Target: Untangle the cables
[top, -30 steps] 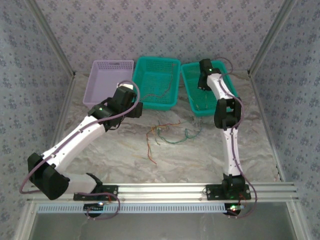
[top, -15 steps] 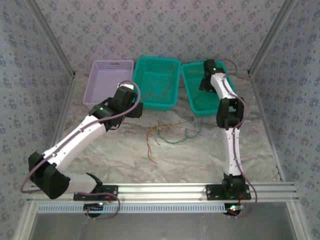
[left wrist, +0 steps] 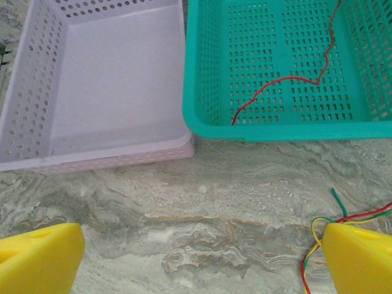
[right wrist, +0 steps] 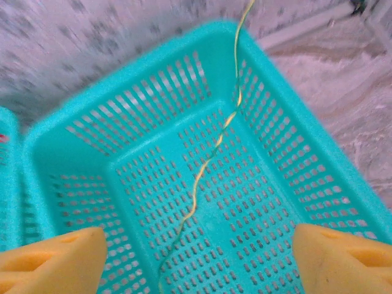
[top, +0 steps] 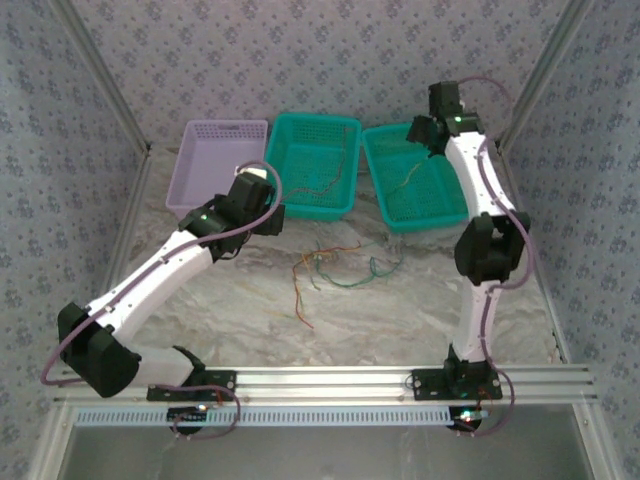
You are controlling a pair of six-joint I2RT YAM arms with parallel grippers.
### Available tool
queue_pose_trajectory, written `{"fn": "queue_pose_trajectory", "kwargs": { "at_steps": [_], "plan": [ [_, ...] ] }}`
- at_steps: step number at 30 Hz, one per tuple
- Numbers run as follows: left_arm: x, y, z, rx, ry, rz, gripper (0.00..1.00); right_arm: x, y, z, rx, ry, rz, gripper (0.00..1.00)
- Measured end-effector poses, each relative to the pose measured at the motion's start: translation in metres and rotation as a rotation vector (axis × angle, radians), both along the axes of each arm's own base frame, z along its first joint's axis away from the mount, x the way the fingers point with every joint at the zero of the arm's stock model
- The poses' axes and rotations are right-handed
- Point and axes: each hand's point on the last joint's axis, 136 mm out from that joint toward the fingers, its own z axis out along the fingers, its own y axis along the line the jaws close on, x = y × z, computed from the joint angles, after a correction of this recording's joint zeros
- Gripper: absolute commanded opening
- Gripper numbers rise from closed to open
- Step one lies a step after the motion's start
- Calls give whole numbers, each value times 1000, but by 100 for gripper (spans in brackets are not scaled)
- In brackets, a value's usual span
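Note:
A loose tangle of thin cables (top: pixel 335 265), orange, red and green, lies on the marble table between the arms; its edge (left wrist: pixel 324 225) reaches my left wrist view beside the right finger. One red cable (left wrist: pixel 288 79) lies in the middle teal basket (top: pixel 315 210). A yellow-green cable (right wrist: pixel 211 153) lies along the floor of the right teal basket (top: pixel 432 224), one end draped over the far rim. My right gripper (right wrist: pixel 196 257) hangs open above that basket, holding nothing. My left gripper (left wrist: pixel 199 263) is open well above bare table, just before the baskets.
An empty lilac basket (left wrist: pixel 92 92) stands left of the middle teal one (left wrist: pixel 202 116), almost touching it. All three baskets line the table's far edge. Patterned walls and metal frame posts enclose the table, and an aluminium rail runs along the near edge.
My right gripper has opened and let the yellow-green cable drop into the right basket, then risen and drawn back toward the far end. The left arm has stayed still.

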Motion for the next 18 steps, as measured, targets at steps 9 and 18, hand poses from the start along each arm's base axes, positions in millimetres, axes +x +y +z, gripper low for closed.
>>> {"fn": "queue_pose_trajectory", "kwargs": {
  "at_steps": [9, 18],
  "plan": [
    [1, 3, 1, 16, -9, 12, 100, -45, 1, 73, 11, -179, -17, 94],
    [1, 6, -6, 33, -14, 15, 100, -133, 62, 57, -44, -140, 154, 100]
  ]
}}
